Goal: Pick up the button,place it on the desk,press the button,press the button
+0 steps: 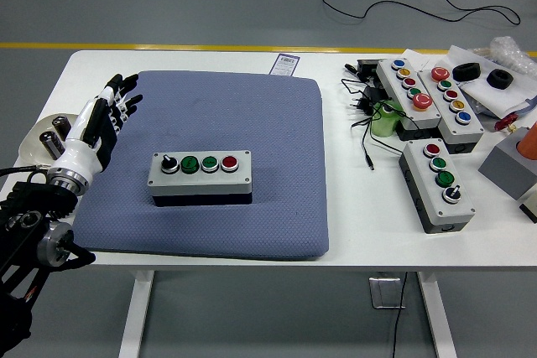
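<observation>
White-backed and empty, the left hand (99, 119) is held flat with fingers extended, up and left of the button box (201, 176), which is set level mid-pad (277, 123) so its buttons face upward for pressing.

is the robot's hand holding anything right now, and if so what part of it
Nothing is held. The left hand hangs open with fingers straight at the blue mat's left edge, apart from the grey button box sitting on the mat. No right hand is in view.
</observation>
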### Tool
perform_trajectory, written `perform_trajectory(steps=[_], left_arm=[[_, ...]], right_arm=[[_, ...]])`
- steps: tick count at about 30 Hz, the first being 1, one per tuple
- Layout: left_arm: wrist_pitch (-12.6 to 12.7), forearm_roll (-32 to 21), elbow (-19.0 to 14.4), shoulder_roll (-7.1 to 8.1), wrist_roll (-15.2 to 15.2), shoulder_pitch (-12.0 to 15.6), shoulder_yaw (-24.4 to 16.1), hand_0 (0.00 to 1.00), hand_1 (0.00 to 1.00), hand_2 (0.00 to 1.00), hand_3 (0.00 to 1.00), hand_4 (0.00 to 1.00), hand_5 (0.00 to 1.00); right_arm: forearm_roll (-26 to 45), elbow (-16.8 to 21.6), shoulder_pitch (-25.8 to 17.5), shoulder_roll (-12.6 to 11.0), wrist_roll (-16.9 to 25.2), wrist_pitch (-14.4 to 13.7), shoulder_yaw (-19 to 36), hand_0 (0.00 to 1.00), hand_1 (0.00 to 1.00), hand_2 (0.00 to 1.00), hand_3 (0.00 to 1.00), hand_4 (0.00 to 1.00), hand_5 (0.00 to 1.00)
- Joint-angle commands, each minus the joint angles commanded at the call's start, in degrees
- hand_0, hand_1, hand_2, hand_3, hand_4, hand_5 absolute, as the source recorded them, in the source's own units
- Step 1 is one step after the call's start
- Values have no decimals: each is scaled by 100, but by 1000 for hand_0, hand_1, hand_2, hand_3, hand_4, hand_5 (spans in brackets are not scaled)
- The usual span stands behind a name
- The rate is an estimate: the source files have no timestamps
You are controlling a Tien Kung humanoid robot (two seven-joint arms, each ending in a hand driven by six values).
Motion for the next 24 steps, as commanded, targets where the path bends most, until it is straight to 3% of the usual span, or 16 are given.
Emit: perform_trajectory(steps=[6,11,24], left_arm=[[-249,-76,10,-165,-72,92,-209,848,895,942,897,597,998],[-464,-2,14,-170,-51,106,-228,838,886,938,893,598,998],[-547,316,-58,-195,-11,228,-287,838,884,927,886,599,998]], right_arm=[[9,0,3,-5,6,3,-9,651,649,680,593,435,308],[5,0,6,-2,4,2,0,651,649,679,593,435,308],[-46,0,-16,2,-19,10,6,652,649,680,592,435,308]])
